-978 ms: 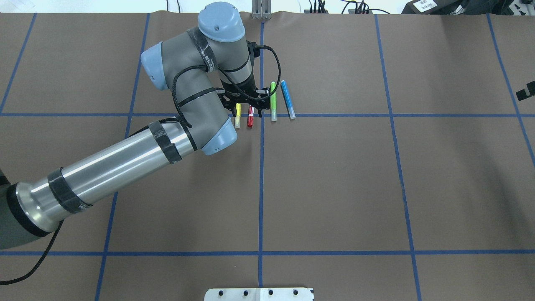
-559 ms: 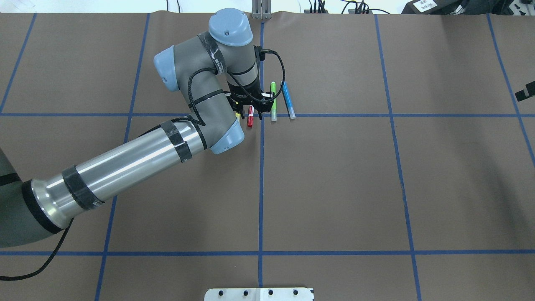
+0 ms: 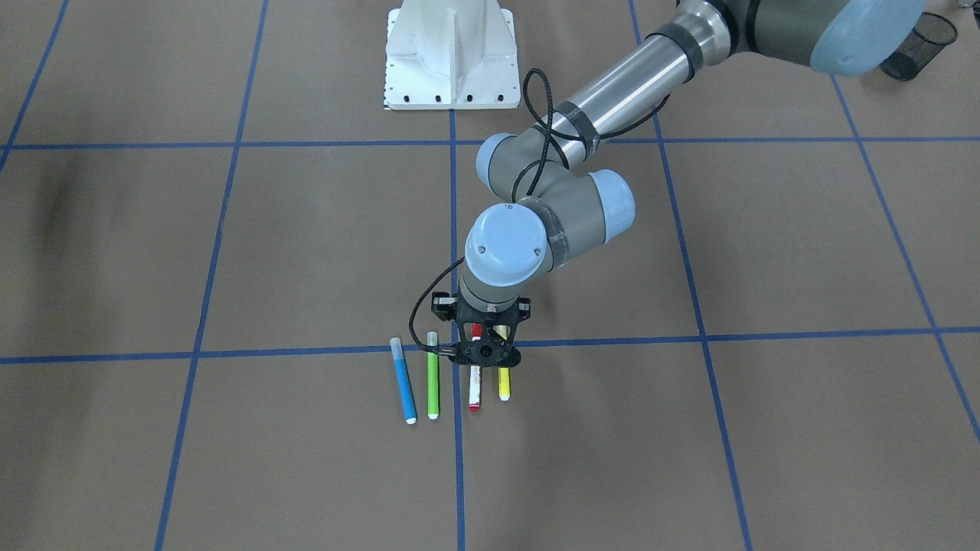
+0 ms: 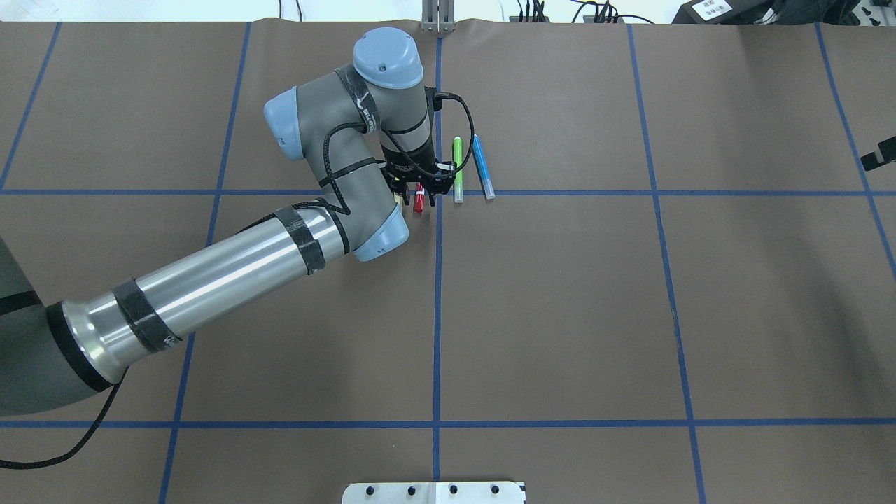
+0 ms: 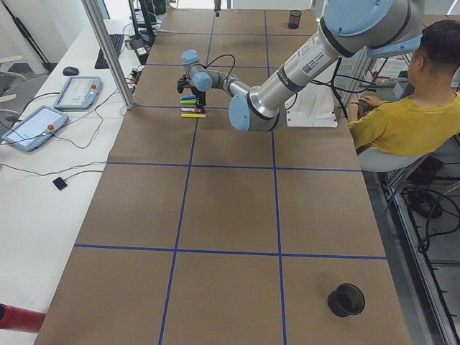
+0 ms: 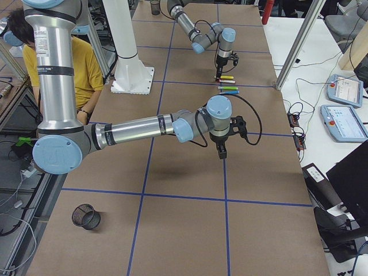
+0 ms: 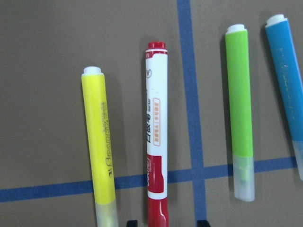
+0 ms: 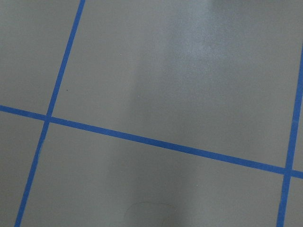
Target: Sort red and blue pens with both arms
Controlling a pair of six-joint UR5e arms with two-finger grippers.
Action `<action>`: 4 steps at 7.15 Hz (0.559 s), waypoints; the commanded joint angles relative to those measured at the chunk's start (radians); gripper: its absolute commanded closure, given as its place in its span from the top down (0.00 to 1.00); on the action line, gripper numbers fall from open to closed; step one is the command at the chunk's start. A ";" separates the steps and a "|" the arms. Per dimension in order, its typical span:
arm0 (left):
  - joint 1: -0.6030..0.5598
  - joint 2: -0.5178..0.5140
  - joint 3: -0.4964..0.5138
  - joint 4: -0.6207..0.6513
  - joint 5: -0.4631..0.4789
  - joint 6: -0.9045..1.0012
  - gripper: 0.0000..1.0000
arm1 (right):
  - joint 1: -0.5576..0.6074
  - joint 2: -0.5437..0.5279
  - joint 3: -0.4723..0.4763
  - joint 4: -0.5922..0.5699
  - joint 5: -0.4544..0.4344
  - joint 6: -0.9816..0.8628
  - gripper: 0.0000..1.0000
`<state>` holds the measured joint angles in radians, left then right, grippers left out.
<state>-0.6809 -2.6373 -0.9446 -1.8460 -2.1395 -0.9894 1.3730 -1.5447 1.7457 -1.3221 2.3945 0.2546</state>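
Four pens lie side by side on the brown table. The red pen [image 7: 156, 142] has a white barrel and a red cap, and the blue pen [image 4: 481, 166] is the outermost one. My left gripper [image 7: 167, 223] hangs open straight over the red pen [image 3: 475, 390], its two black fingertips [image 7: 132, 222] either side of the red cap. Seen from overhead, the left gripper [image 4: 418, 190] hides most of that pen. My right gripper [image 6: 221, 153] hangs over bare table well away from the pens, and I cannot tell whether it is open or shut.
A green marker [image 7: 240, 94] lies between the red and blue pens, and a yellow marker [image 7: 100, 146] on the red pen's other side. The white pedestal [image 3: 448, 53] stands at the robot's edge. A black mesh cup [image 6: 86, 217] stands near the table's right end. A person [image 5: 402, 108] sits beside the table.
My left arm has shifted right and settled over the red pen, now covering most of the yellow marker in the overhead view. The pens have not moved.
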 commanded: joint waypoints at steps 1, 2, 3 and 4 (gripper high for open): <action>0.006 -0.016 0.030 -0.001 0.024 0.000 0.50 | 0.000 0.000 0.000 0.001 0.000 0.000 0.99; 0.014 -0.021 0.038 -0.001 0.026 0.000 0.49 | 0.000 0.000 0.000 0.000 0.000 0.000 0.99; 0.015 -0.023 0.039 -0.001 0.026 0.000 0.49 | 0.000 0.000 0.000 0.000 0.000 0.000 0.99; 0.018 -0.021 0.040 -0.001 0.027 0.000 0.48 | 0.000 0.000 0.000 0.000 0.000 0.000 0.99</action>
<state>-0.6665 -2.6580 -0.9073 -1.8469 -2.1140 -0.9894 1.3729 -1.5447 1.7457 -1.3222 2.3946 0.2546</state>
